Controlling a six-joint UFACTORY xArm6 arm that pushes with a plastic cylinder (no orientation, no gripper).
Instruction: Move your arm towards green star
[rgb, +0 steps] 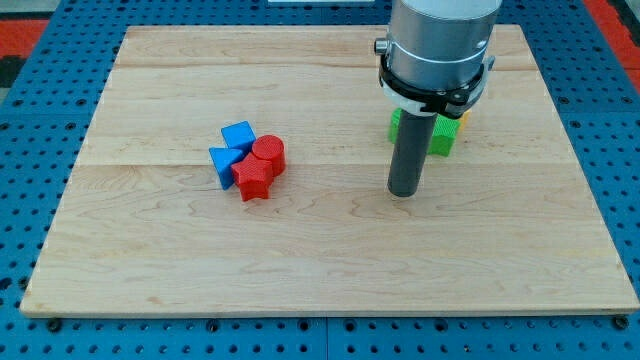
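Note:
A green block (441, 139) sits right of the board's middle, mostly hidden behind my rod; its shape cannot be made out. A second bit of green (395, 125) shows on the rod's left side. A yellow block (461, 121) peeks out just above the green, also mostly hidden. My tip (403, 192) rests on the board just below and left of the green block, about a block's width from it.
A tight cluster lies left of centre: a blue cube (238, 135), a blue block (224, 163), a red cylinder (269, 151) and a red star (254, 178). The wooden board (150, 250) lies on a blue pegboard.

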